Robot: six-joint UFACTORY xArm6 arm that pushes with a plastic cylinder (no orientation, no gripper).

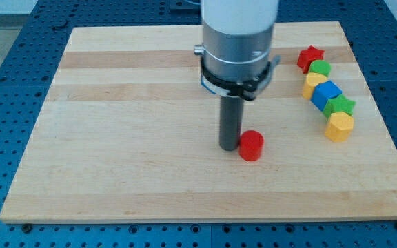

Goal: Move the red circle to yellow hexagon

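The red circle [251, 145] is a short red cylinder lying just below the middle of the wooden board [116, 138]. My tip [229, 147] rests on the board right against the red circle's left side. The yellow hexagon [340, 127] lies near the board's right edge, at the lower end of a chain of blocks, well to the right of the red circle and slightly higher in the view.
Above the yellow hexagon the chain runs up: a green star [341, 105], a blue block [326, 94], a yellow block [313, 82], a green block [320, 68] and a red star [310, 56]. The arm's wide grey body [238, 41] hangs over the board's upper middle.
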